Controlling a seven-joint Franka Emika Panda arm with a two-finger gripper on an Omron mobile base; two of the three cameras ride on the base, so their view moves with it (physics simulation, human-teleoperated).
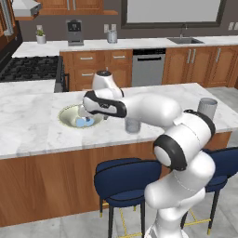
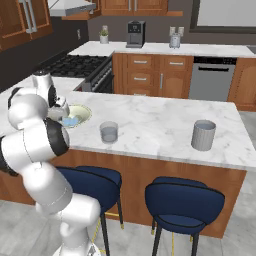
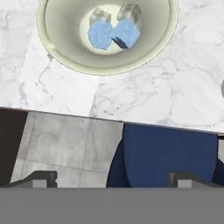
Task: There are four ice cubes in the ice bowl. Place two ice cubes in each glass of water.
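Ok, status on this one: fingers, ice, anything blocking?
Fingers open, empty, short of the ice bowl. Ice cubes clustered in bowl. Both glasses apart, nothing blocking.

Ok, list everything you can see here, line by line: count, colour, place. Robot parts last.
wide shallow cream-green ice bowl: one, pale cream-green, on the marble island counter near its front edge.
small ice cubes: four, two pale blue and two whitish translucent, clustered in the bowl.
short grey translucent tumblers: two, one mid-counter by the front edge, one toward the right end.
navy padded bar stools: two, dark blue, below the counter's front.
black coffee machine: one, on the back counter.
steel dishwasher: one, grey, in the back cabinets.
gripper: one, dark fingertips, open, off the counter's front edge, short of the bowl.
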